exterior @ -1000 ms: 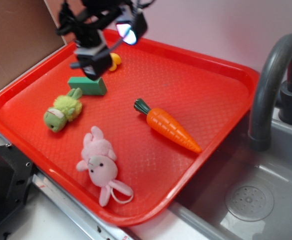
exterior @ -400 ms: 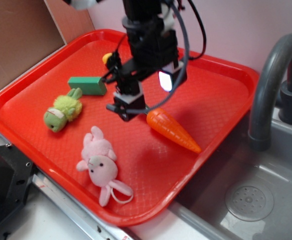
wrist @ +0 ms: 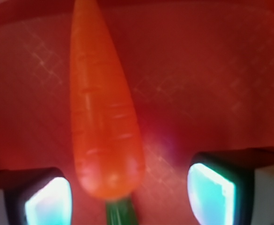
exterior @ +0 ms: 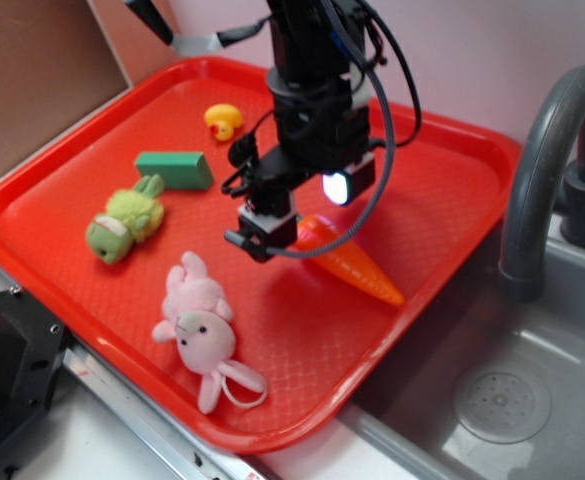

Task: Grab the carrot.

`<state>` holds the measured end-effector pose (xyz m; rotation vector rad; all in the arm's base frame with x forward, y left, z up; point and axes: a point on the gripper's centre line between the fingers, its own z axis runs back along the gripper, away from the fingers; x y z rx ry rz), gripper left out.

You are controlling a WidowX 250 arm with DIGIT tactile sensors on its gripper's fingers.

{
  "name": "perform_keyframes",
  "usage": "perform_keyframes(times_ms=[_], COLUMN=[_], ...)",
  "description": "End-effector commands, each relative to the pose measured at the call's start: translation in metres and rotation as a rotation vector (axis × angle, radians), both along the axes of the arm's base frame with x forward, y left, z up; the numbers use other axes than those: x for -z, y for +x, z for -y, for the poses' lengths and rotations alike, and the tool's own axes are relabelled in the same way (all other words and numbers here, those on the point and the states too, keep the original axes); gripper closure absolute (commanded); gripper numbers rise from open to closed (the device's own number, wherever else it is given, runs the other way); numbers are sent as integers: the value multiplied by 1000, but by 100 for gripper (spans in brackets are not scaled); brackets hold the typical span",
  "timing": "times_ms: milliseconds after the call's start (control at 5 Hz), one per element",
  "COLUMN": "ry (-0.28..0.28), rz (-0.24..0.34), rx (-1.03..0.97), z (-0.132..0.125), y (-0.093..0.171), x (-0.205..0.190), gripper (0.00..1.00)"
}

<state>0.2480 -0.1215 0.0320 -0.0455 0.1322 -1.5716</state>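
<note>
Hovering spread apart, the claw (wrist: pixel 127 192) straddles the carrot (wrist: pixel 104 117) near the pink bunny (exterior: pixel 204 325).

Toy kitchen mock-up used as a robot test bench, grey plastic sink basin (exterior: pixel 532 370) with drain (exterior: pixel 502 405), grey curved faucet (exterior: pixel 542 160), red serving tray (exterior: pixel 442 170) of toys, plain pale backdrop wall (exterior: pixel 472 50), brown board (exterior: pixel 32 80) at left.

The hand (exterior: pixel 268 232) hangs low over the stem end of the carrot (exterior: pixel 357 268), which lies near the right edge of the red tray (exterior: pixel 452 150). A pink bunny (exterior: pixel 202 325) lies toward the tray's front edge, a green block (exterior: pixel 174 169) toward the left.
</note>
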Motion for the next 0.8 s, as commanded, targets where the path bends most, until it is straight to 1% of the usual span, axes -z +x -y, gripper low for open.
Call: perform_keyframes(times_ms=[0, 200, 400, 600], ry=[39, 74, 81, 112], rz=[40, 48, 51, 59], rx=[93, 42, 32, 16], z=[23, 26, 27, 27], y=[-22, -24, -25, -26], x=[1, 4, 6, 8], gripper=[0, 100, 100, 100])
